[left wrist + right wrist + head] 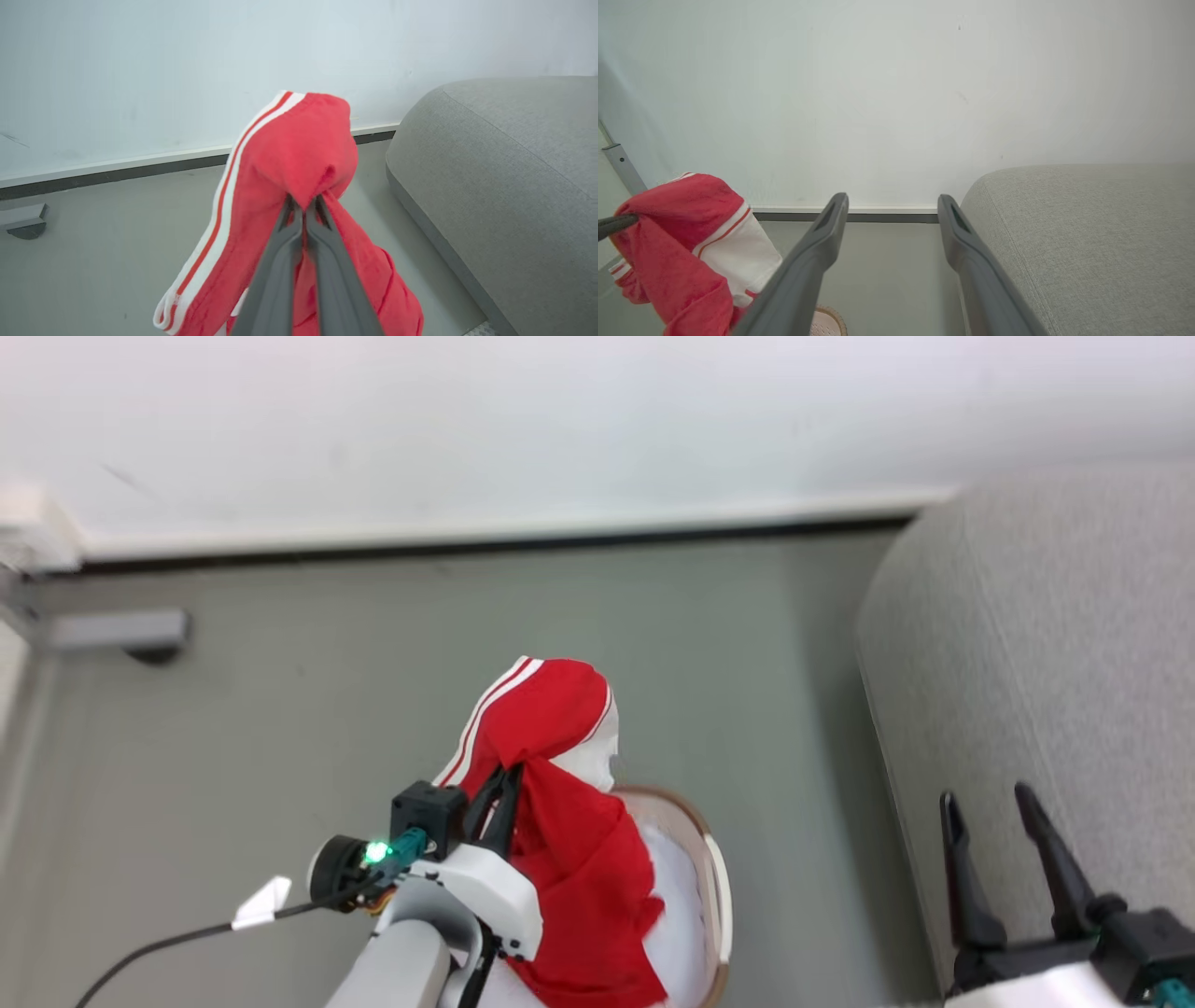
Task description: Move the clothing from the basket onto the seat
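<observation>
A red garment (pixel 560 784) with white stripes and a white panel hangs from my left gripper (pixel 509 775), which is shut on a bunch of its cloth high above the basket (pixel 717 887). In the left wrist view the two fingers meet at the left gripper's tips (pixel 304 204) inside the red garment (pixel 289 158). The basket's brown rim shows under the hanging cloth, with white inside. The grey seat (pixel 1046 691) lies to the right. My right gripper (pixel 990 798) stands open over the seat's near edge; its tips (pixel 893 203) hold nothing.
A white wall with a pale skirting (pixel 485 527) runs along the back of the grey floor (pixel 327 709). A grey bracket (pixel 117 633) sits at the far left. A black cable with a white tag (pixel 261 903) trails from my left wrist.
</observation>
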Controlling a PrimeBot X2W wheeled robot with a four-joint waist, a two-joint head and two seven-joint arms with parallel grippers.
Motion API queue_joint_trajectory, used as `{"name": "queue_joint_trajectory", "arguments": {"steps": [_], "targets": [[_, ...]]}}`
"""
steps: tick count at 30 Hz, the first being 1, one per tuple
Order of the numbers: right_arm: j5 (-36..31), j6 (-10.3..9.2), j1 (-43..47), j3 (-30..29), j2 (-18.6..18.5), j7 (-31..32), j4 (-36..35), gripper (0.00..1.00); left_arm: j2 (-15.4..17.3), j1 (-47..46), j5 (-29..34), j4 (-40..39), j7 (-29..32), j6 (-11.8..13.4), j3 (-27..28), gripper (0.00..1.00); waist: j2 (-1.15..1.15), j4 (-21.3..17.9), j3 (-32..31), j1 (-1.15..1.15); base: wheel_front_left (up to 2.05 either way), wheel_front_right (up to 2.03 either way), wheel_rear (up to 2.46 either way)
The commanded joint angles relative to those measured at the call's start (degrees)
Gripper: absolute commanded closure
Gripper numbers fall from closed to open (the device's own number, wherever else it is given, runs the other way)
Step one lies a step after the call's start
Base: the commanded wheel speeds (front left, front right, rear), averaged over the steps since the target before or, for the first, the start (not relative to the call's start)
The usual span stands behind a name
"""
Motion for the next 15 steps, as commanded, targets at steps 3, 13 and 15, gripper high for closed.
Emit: {"name": "queue_joint_trajectory", "arguments": {"steps": [3, 13, 15], "targets": [[-0.8, -0.12, 2.8, 0.0, -0.2, 0.0, 0.7, 0.0, 0.3, 2.7, -1.2, -3.8, 1.3, 0.8, -0.2, 1.0, 0.0, 3.1, -8.0, 0.02, 0.0, 0.0, 0.0], [-2.4, -0.12, 6.1, 4.6, -0.2, 0.0, 1.3, 0.0, 2.7, 7.3, -1.5, -19.1, 7.1, 3.0, 0.0, 1.0, 0.0, 3.2, -13.1, 0.02, 0.0, 0.0, 0.0], [-2.4, -0.12, 6.0, 5.4, -0.5, 0.0, 1.2, 0.0, 3.0, 7.9, -1.5, -21.3, 8.0, 3.4, -0.1, 1.0, 0.0, 3.0, -13.6, 0.02, 0.0, 0.0, 0.0]]}}
